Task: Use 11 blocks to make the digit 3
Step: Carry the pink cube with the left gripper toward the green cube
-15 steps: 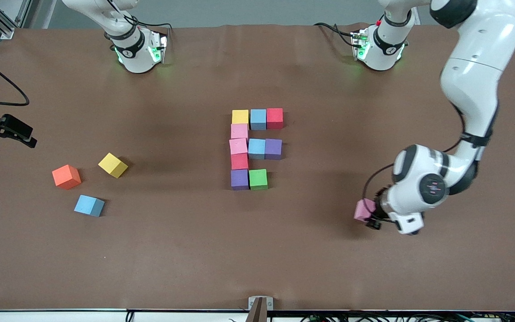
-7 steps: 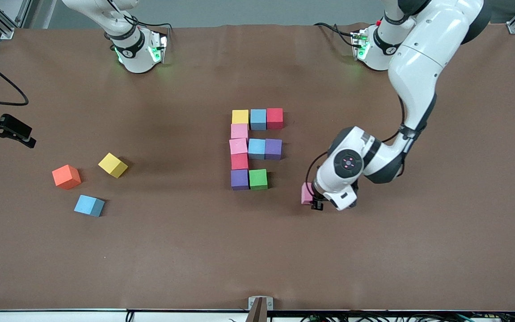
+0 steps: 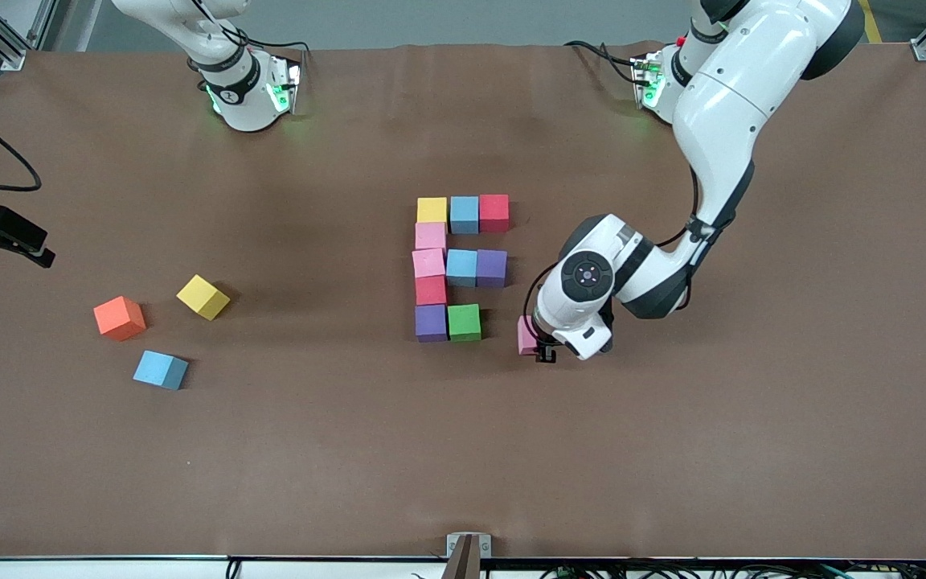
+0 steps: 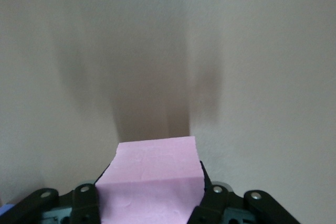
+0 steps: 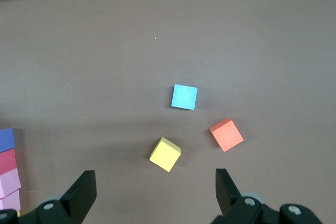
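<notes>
Blocks: a loose blue cube (image 3: 161, 370) lies nearest the front camera, toward the right arm's end, beside orange (image 3: 120, 318) and yellow (image 3: 203, 297) cubes. The left gripper (image 3: 538, 347) pinches a pink cube (image 3: 526, 334) just beside the green cube (image 3: 465, 322) of the unfinished digit 3 (image 3: 459, 267). The right gripper (image 5: 155, 192) waits, spread.

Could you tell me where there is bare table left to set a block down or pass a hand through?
Bare table spans the strip nearer the camera than the green block, and between the figure and the loose yellow block. It is crowded beside the green block, where the left end effector holds a pink block.
</notes>
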